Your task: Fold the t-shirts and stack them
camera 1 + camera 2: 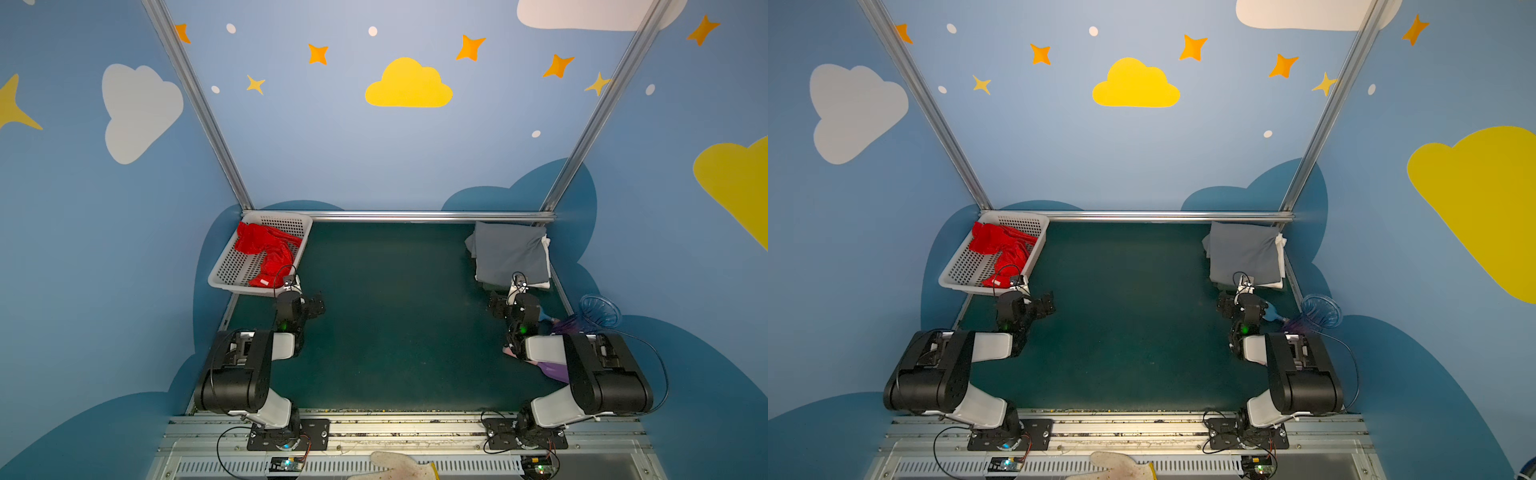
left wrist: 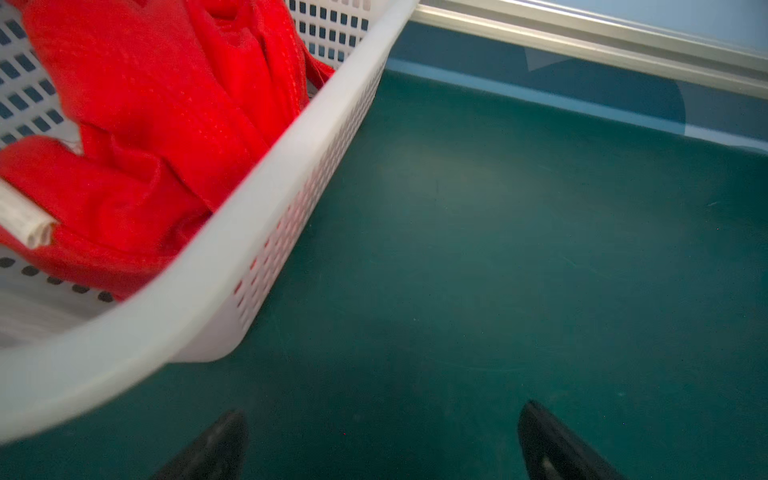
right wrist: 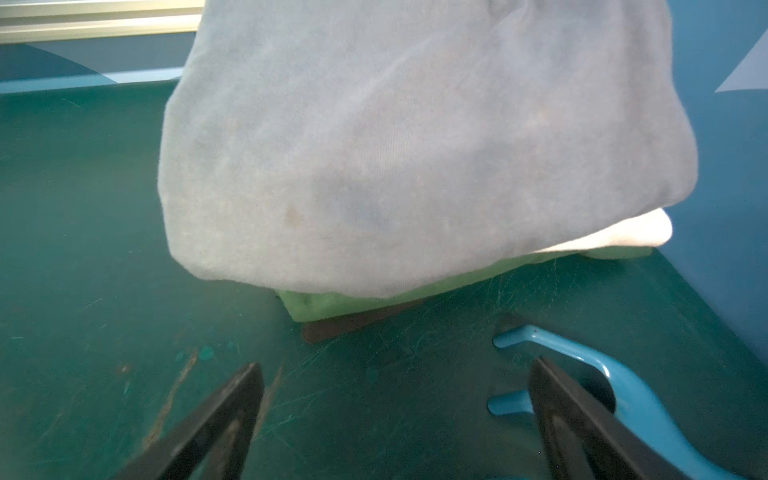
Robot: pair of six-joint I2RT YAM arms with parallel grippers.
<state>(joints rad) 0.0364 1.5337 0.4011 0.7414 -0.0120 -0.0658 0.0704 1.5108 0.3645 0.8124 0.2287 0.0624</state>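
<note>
Holding our released left hand (image 2: 384,415) beside the white perforated plastic basket (image 2: 249,216), we are facing the red cloth t-shirt (image 2: 145,104) inside.

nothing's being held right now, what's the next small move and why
Probably send the left gripper over the basket rim and down onto the red shirt. That shirt lies crumpled in the basket, while the grey shirt already lies folded on the white shirt at the far right. The left gripper is open, empty and right beside the basket.
</note>
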